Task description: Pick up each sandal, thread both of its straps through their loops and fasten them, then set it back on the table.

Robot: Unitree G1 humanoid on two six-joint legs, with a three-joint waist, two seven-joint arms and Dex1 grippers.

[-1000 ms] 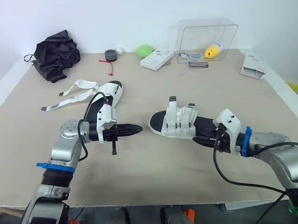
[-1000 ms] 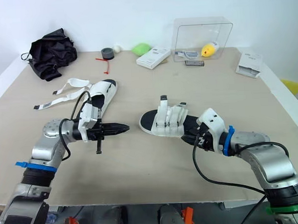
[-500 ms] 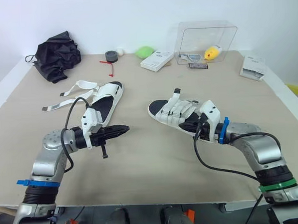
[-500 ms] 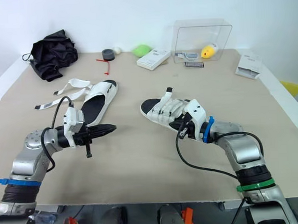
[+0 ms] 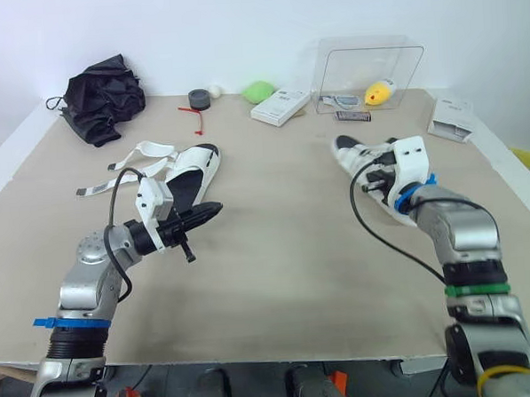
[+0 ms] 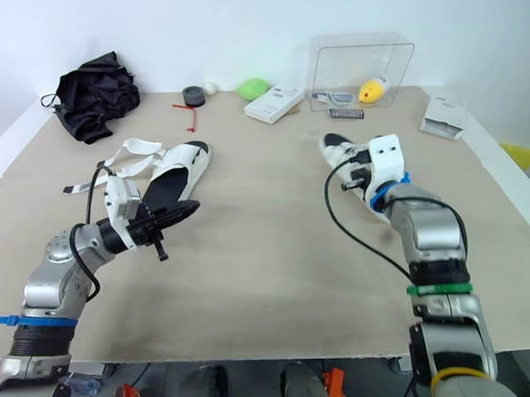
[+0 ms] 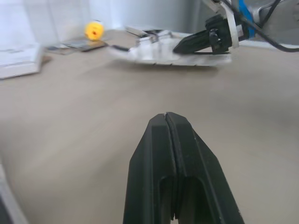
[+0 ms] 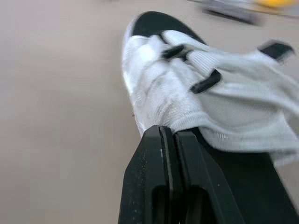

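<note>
While the right gripper (image 8: 169, 135) is pinched shut on the side edge of the white sandal (image 5: 346, 148), that shoe hangs in front of the clear plastic box (image 5: 369, 68), toe end nearer the box, apparently raised off the table (image 5: 278, 278) (light contact with the surface cannot be ruled out). Its straps lie across the upper with black tabs showing; whether they are fastened, cannot tell. The second sandal (image 5: 191, 169) lies well to the box's left and farther from it, its loose straps (image 5: 138, 156) trailing away from the box. The left gripper (image 5: 210, 208) hovers farther from the box again, fingers pressed flat together, holding nothing. Risks, as judged: the hold is a thin pinch at one edge of a long, soft shoe, so the sandal could pivot or slip out if the wrist turns quickly. The left fingers must open before taking a strap; reaching in closed would only push the shoe against that weak pinch. The black cable (image 5: 365, 213) looping beside the right wrist could snag a tab.
</note>
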